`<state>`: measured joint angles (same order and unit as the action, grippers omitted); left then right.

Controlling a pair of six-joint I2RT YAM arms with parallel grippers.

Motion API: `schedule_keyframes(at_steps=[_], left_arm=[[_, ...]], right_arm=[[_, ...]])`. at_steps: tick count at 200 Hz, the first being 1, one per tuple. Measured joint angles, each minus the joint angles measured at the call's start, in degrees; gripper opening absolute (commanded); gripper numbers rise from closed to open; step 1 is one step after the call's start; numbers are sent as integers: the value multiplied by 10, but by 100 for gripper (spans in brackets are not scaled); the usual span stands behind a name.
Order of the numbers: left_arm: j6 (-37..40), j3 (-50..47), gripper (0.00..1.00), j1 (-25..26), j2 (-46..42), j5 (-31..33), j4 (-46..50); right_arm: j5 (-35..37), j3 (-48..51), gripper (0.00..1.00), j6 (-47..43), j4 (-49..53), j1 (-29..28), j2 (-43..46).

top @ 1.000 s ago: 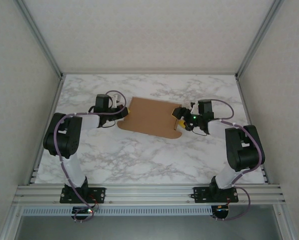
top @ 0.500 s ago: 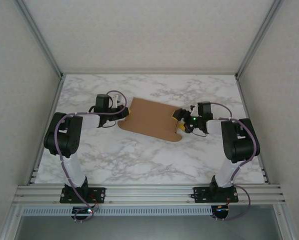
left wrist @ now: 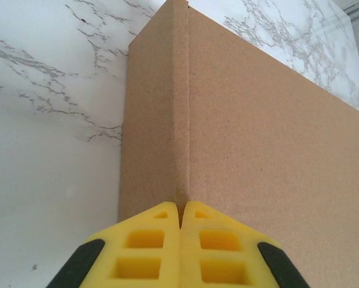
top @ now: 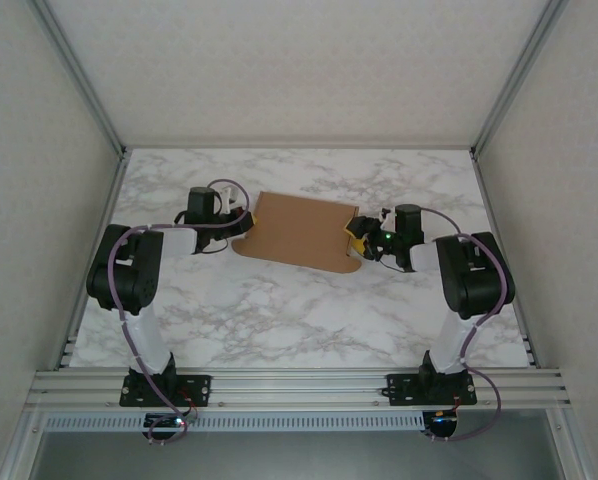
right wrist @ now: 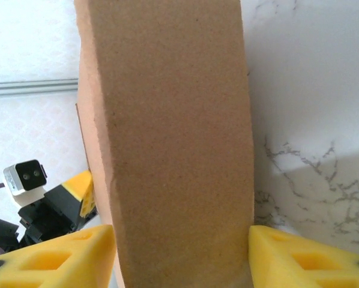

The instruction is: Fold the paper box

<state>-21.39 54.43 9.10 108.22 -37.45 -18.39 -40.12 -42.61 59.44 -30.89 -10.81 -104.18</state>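
The paper box point(top: 299, 238) is a plain brown cardboard piece lying mid-table between my two grippers. My left gripper point(top: 247, 222) is at its left end. In the left wrist view its yellow fingers point(left wrist: 149, 240) are shut, pinching a folded ridge of the cardboard point(left wrist: 257, 150) at their tips. My right gripper point(top: 357, 240) is at the box's right end. In the right wrist view a raised cardboard panel point(right wrist: 167, 120) fills the gap of the right gripper point(right wrist: 181, 240), with a yellow finger point(right wrist: 65, 255) pressed against each side.
The table is white marble point(top: 279, 320), with metal frame posts point(top: 89, 90) at the corners and white walls around it. Both arms reach inward from the near rail point(top: 299, 385). The left gripper's camera point(right wrist: 24, 177) shows beyond the panel in the right wrist view.
The right gripper has narrowed onto the box's right end and its arm has drawn in toward the box. The left gripper has stayed shut at the left end.
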Motion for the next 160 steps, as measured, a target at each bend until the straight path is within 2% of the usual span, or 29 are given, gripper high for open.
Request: schedule_keyframes(at_steps=[14,44,68,104,122,160], left_arm=[[0,0,3,-1,-2,4,2],[-1,0,27,-3,-7,15,9],[-1,0,38,-2,-21,29,42],[6,-2,44,2,-60,42,129],[11,-2,46,10,-85,44,170],[24,-16,46,20,-164,89,217]], right_arm=[[0,0,52,0,3,0,17],[0,0,45,-10,16,-5,66],[9,0,41,-36,72,-16,106],[15,-9,39,-76,155,-22,145],[15,-20,39,-93,183,-29,151],[13,-29,39,-110,217,-31,155]])
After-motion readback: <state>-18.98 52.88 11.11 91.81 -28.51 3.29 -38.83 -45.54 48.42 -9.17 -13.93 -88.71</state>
